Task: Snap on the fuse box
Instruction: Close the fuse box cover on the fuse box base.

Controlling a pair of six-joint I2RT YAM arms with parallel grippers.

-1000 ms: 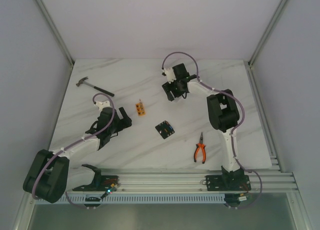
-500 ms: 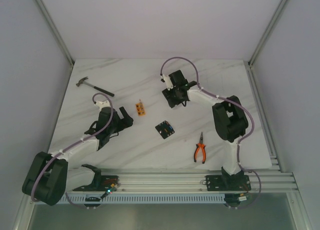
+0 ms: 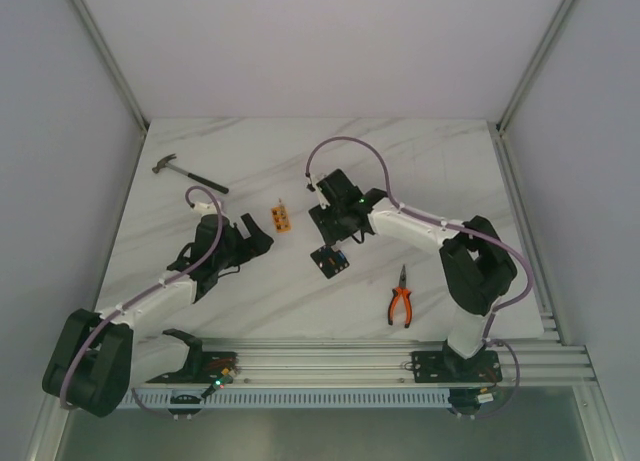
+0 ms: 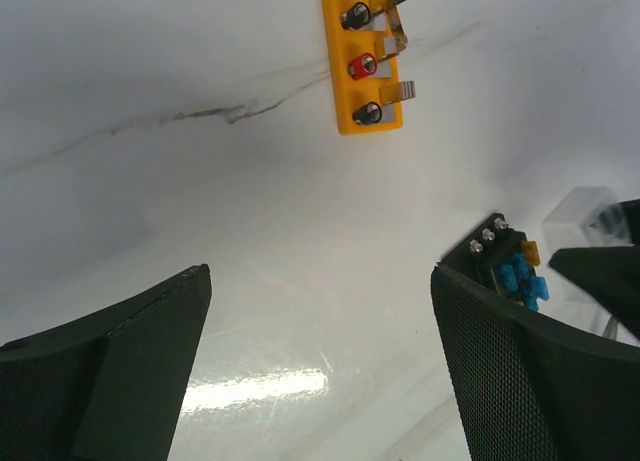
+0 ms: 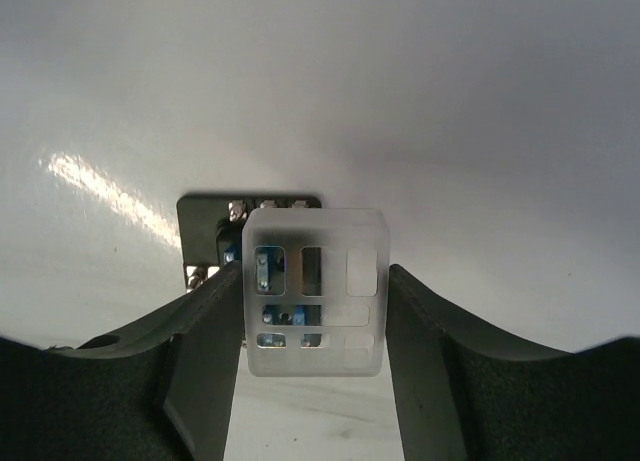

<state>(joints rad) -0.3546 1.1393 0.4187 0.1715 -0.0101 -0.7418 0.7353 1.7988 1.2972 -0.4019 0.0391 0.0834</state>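
Note:
The fuse box [image 3: 329,262] is a small black square with blue fuses, lying flat at the table's middle. My right gripper [image 3: 331,230] hangs just behind and above it, shut on a translucent plastic cover [image 5: 313,291]. In the right wrist view the cover hangs between the fingers, partly over the fuse box [image 5: 204,222], offset to its right and apart from it. My left gripper [image 3: 254,243] is open and empty, low over the table left of the box. In the left wrist view the fuse box [image 4: 506,267] shows beside the right finger [image 4: 520,381], with the cover [image 4: 586,215] beyond it.
An orange block with dark sockets [image 3: 281,217] lies behind and left of the fuse box, also in the left wrist view [image 4: 364,61]. Orange-handled pliers [image 3: 401,303] lie at the near right. A hammer [image 3: 188,174] lies at the far left.
My right arm has swung from the back of the table towards the near left, carrying the cover over the fuse box. My left gripper has crept slightly right.

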